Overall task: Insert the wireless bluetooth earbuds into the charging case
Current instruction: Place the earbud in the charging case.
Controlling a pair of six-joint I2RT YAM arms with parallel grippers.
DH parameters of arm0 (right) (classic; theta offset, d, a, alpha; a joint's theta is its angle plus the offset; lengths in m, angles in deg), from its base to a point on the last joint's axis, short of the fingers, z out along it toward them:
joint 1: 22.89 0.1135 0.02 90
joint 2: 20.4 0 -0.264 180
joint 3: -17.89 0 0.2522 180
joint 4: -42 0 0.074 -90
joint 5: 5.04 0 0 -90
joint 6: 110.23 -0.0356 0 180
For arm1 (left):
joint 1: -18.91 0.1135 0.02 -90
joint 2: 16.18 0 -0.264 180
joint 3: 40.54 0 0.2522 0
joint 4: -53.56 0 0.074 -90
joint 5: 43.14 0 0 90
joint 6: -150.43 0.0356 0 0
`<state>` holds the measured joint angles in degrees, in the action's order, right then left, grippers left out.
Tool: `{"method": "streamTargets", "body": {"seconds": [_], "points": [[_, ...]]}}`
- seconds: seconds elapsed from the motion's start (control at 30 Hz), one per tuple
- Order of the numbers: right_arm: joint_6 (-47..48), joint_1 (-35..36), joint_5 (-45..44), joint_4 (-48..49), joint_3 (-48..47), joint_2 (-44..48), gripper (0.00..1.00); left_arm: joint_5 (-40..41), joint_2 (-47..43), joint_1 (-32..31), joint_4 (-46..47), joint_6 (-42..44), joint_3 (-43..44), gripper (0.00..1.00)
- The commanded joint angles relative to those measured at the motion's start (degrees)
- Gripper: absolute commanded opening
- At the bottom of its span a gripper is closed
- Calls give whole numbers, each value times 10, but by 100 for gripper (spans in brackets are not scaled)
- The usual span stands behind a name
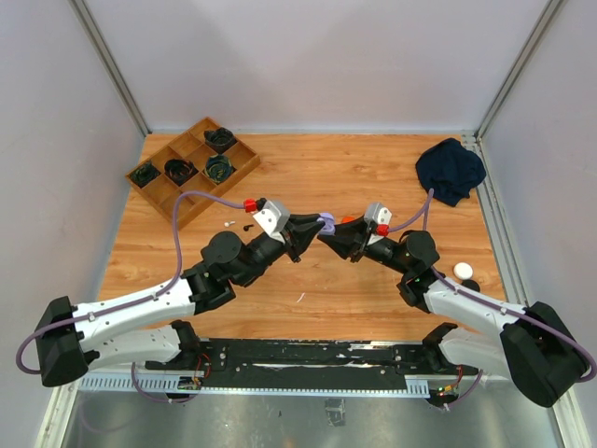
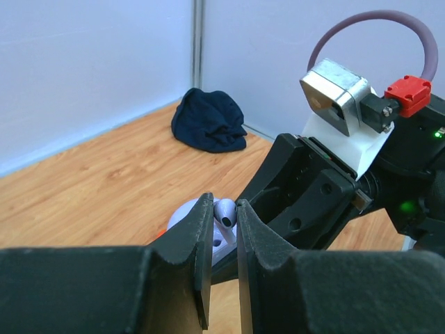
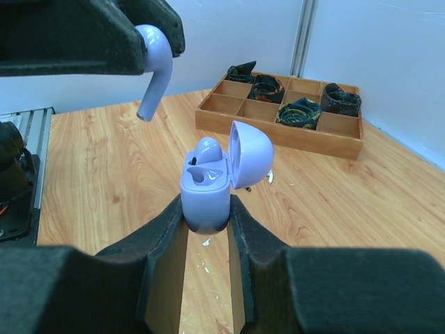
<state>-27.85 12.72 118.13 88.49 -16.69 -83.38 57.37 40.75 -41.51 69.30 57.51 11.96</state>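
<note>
Top view: noting left jaws and right jaws almost tip to tip above the bench point(image 1: 308, 173), with the case point(image 1: 326, 222) between them.

Left wrist: seeing left jaws pinching narrow on a lavender bud point(image 2: 226, 211), close over the case.

Right wrist: seeing right jaws clamping the case by its sides, lid point(image 3: 252, 154) open, seated bud point(image 3: 207, 148) in one socket, the other looking free. Held bud hanging up-left, apart, stem down.

Judging the step: lining the stem over the free socket, lowering straight, holding the case steady, releasing only once seated.
</note>
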Motion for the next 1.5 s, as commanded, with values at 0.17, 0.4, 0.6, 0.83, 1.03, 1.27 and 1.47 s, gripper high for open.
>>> {"method": "streamTargets", "body": {"seconds": [0.17,0.4,0.6,0.83,1.03,1.27,1.47], "points": [[-18,-13,14,36,-15,13,16,-40,24,-8,101,88,-26,15],[-14,-13,10,20,-12,33,16,-48,33,-8,140,124,-45,12],[-16,-13,15,19,-15,33,16,-53,42,-8,160,129,-46,13],[-18,-13,18,19,-13,32,16,-51,46,-8,167,136,-42,13],[-19,-13,17,19,-12,32,16,-49,53,-8,167,141,-44,13],[-20,-13,19,21,-15,35,16,-50,60,-8,167,143,-46,13],[-18,-13,17,21,-14,37,16,-49,56,-8,166,147,-58,13]]}}
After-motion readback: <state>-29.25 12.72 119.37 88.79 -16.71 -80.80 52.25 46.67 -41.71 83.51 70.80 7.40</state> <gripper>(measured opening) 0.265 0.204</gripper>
